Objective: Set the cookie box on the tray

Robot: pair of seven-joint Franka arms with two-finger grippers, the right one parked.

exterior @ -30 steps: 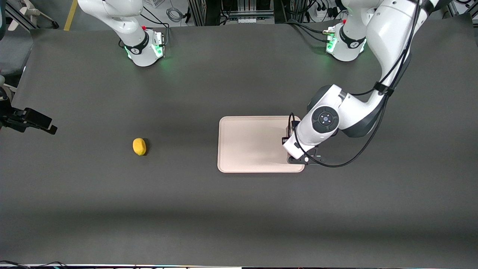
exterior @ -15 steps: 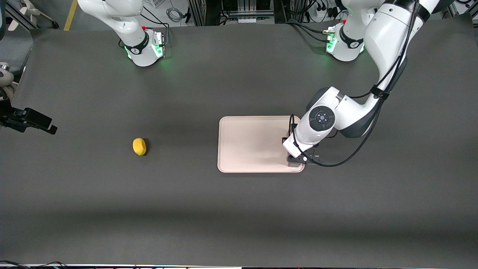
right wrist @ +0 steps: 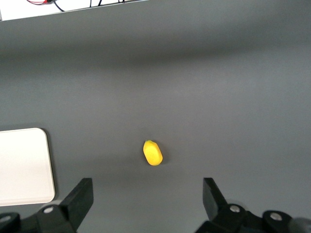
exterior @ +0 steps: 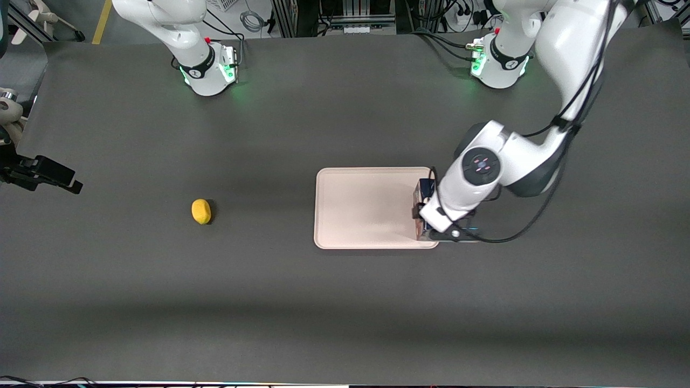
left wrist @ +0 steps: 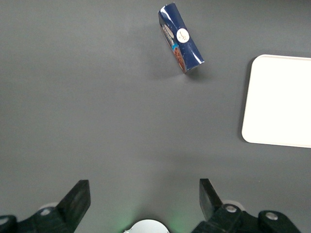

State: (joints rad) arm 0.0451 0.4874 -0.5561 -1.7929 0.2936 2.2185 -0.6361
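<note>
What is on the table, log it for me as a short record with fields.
cookie box: at the tray's working-arm end, mostly hidden under the left arm; cannot tell if it rests inside the rim
tray: pale pink, flat on the dark table, rest of its surface bare
gripper: at the tray's working-arm end, by the box; fingers open, nothing between them
yellow object: toward the parked arm's end, apart from the tray
</note>
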